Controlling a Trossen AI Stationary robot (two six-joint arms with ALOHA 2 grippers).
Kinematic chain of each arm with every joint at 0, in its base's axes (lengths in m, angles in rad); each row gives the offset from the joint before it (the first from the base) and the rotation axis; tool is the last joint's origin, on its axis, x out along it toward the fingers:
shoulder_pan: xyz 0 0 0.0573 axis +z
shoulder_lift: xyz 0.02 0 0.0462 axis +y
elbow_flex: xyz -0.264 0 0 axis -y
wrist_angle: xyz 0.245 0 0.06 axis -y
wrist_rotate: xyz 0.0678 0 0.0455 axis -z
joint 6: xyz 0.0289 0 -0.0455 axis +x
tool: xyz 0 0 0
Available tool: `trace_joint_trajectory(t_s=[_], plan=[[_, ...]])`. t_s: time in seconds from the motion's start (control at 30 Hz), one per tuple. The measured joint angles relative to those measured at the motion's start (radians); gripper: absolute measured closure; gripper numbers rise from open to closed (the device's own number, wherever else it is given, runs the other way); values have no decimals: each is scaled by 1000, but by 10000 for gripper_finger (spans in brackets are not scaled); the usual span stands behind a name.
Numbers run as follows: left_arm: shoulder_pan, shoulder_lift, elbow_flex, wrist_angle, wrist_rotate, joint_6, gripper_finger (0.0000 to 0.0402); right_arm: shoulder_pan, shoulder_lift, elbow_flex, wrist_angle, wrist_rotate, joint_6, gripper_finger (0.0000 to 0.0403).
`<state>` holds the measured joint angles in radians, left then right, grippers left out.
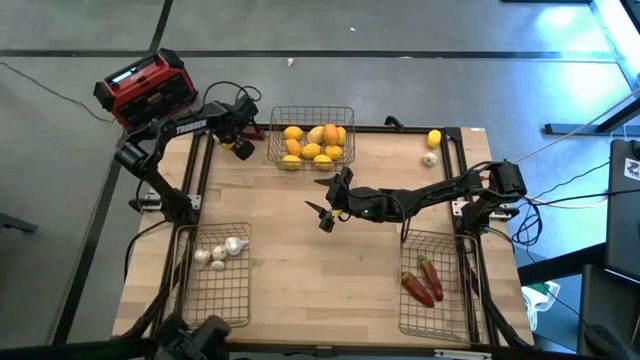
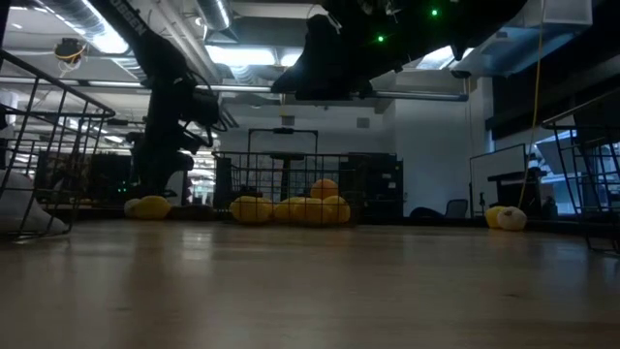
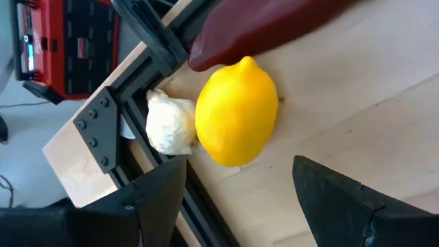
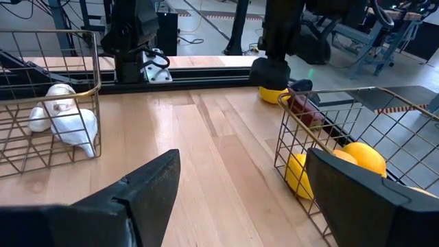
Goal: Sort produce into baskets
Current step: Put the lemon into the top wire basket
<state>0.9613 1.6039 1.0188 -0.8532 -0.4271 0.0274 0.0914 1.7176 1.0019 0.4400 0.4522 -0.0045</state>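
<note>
My left gripper (image 1: 240, 143) is open at the table's far left corner, over a yellow lemon (image 3: 236, 113). The lemon lies on the wood between a white garlic bulb (image 3: 170, 123) and a dark red chili piece (image 3: 267, 27). The fingers are still above the lemon without touching it. My right gripper (image 1: 328, 207) is open and empty above the table's middle. The far wire basket (image 1: 311, 137) holds several lemons and orange fruits, the near left basket (image 1: 215, 270) holds garlic bulbs, and the near right basket (image 1: 435, 285) holds red chilies.
A loose lemon (image 1: 433, 138) and a garlic bulb (image 1: 430, 158) lie at the table's far right corner. A red-and-black box (image 1: 147, 88) stands off the far left corner. A black frame rail (image 3: 158, 41) runs along the table edge beside the left gripper.
</note>
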Motion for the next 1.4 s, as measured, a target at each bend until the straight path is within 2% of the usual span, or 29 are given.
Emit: trace_joint_trajectory(t_s=[0.2, 0.4, 0.97, 1.4], plan=[[-41, -40, -78, 71, -65, -18, 137, 0, 0, 0, -5, 0, 1, 93], [-48, -63, -113, 131, -73, -29, 137, 0, 3, 0, -10, 0, 7, 93], [-31, 27, -115, 259, -83, 16, 137, 0, 4, 0, 6, 0, 8, 93], [-17, 91, -115, 285, -103, 61, 139, 0, 4, 0, 4, 0, 8, 93]])
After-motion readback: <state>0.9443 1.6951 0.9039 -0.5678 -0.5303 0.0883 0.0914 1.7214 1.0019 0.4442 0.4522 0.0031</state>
